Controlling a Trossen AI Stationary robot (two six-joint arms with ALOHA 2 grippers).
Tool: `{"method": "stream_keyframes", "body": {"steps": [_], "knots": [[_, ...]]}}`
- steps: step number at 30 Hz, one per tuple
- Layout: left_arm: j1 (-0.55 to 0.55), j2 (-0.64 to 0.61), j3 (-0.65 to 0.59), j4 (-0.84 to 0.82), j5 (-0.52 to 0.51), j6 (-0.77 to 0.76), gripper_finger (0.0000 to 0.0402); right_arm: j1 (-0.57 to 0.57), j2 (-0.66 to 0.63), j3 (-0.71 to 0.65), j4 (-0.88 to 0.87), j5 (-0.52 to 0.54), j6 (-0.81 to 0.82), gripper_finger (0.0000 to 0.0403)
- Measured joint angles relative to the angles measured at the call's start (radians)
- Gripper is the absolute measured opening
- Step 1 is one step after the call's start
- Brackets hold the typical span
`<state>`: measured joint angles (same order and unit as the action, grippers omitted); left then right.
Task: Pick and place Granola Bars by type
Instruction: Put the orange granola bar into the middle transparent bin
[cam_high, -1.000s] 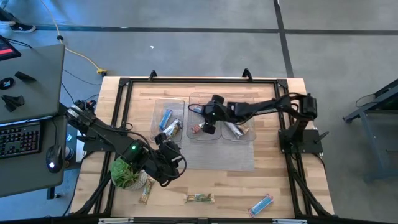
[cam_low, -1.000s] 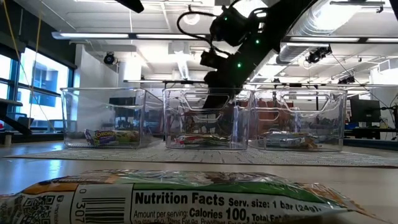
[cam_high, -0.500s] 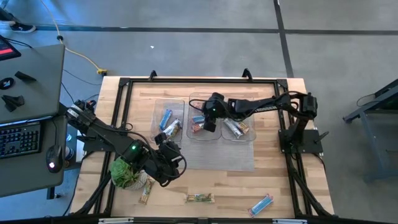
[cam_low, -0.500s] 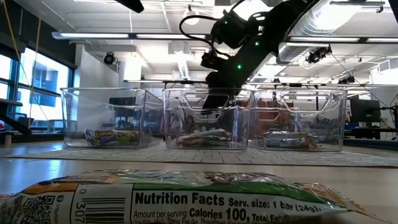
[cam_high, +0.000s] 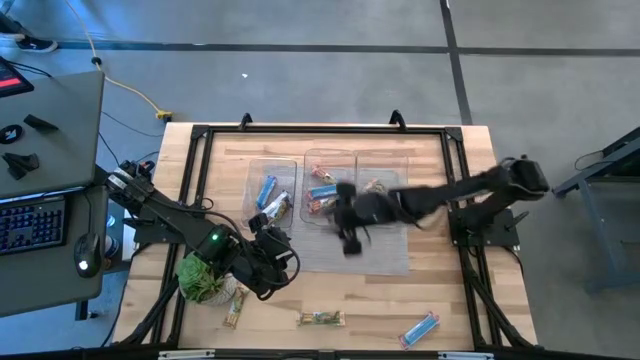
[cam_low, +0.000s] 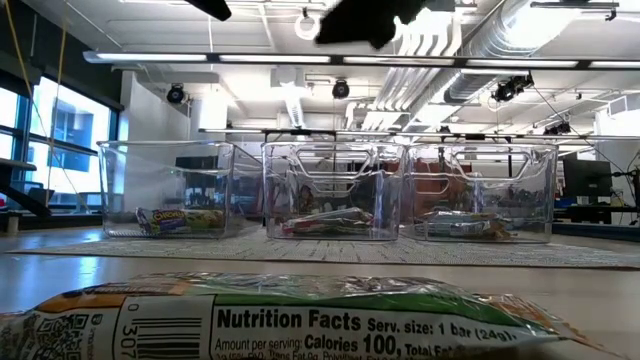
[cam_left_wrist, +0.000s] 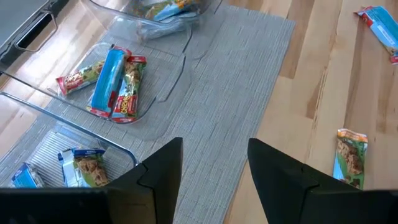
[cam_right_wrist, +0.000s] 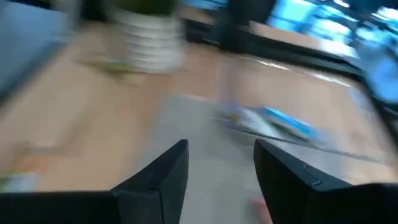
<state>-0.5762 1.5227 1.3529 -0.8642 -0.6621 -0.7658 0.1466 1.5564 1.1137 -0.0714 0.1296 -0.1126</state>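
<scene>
Right gripper (cam_high: 349, 243), fingers apart and empty, crosses the mat (cam_high: 385, 258); left gripper (cam_high: 277, 243) (fingers apart) waits, clear of the other arm.

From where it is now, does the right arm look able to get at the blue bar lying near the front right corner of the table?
Probably yes. The right gripper is open and empty over the grey mat, and the blue bar lies alone on bare wood with nothing standing between them.
</scene>
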Motion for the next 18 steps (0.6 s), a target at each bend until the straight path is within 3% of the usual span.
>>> {"method": "stream_keyframes", "body": {"steps": [9,18], "knots": [[0.0,0.0,0.0,0.001,0.005,-0.002,0.0176,0.357,0.104,-0.001,-0.014,0.127,0.185,0.0168],[0.0,0.0,0.0,0.002,0.006,-0.002,0.0176,0.5,0.361,-0.005,0.133,0.093,0.436,0.0168]]}}
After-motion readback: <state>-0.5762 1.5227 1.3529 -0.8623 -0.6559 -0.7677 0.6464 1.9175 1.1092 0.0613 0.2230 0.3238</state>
